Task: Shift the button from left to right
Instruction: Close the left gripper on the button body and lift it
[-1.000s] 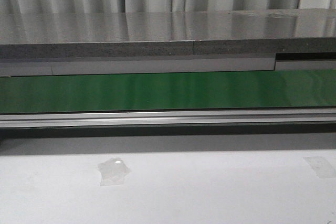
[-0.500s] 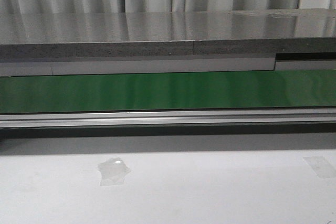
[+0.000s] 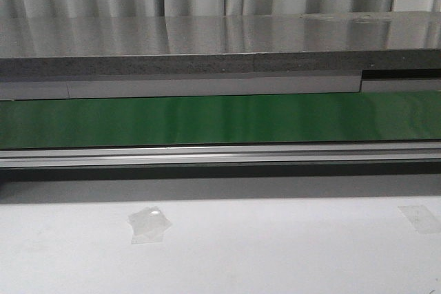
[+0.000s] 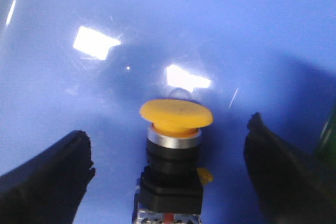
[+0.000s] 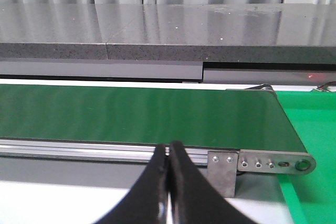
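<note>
In the left wrist view the button (image 4: 175, 153) stands upright on a glossy blue surface (image 4: 157, 24), with its yellow-orange cap on top, a silver ring, and a black blocky body. My left gripper (image 4: 168, 171) is open, with its black fingers (image 4: 47, 177) wide on either side of the button and not touching it. In the right wrist view my right gripper (image 5: 168, 153) is shut and empty, and points at the green conveyor belt (image 5: 142, 114). Neither gripper nor the button shows in the front view.
The green conveyor belt (image 3: 220, 120) runs across the front view with an aluminium rail (image 3: 220, 155) along its near edge. A grey stone-like shelf (image 3: 220, 43) and curtains lie behind. Tape patches (image 3: 148, 225) sit on the white table. The belt's end bracket (image 5: 262, 163) borders a green surface (image 5: 310, 129).
</note>
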{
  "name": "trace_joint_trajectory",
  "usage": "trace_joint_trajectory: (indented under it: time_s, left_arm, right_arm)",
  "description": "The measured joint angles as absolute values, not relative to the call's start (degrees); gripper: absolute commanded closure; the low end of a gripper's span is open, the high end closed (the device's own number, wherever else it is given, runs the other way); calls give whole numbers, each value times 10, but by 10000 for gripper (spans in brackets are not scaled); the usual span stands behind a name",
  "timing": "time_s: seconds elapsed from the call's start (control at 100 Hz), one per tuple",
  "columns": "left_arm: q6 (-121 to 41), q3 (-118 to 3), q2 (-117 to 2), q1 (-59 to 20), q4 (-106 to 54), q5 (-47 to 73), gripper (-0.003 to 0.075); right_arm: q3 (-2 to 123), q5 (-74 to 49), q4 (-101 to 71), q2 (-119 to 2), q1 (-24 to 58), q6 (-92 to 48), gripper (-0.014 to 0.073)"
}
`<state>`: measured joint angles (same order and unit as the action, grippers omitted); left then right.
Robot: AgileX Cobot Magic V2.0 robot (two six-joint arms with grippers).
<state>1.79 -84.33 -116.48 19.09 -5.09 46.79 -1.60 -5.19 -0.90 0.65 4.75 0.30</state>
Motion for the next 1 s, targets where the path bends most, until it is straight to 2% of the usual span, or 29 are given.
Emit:
trace_joint_trajectory:
  time_s: [1.0]
  left_arm:
    - [29,-843,-1207,194,-49,459,155]
  right_arm:
    - [-16,-52,-9,6,47,0,661]
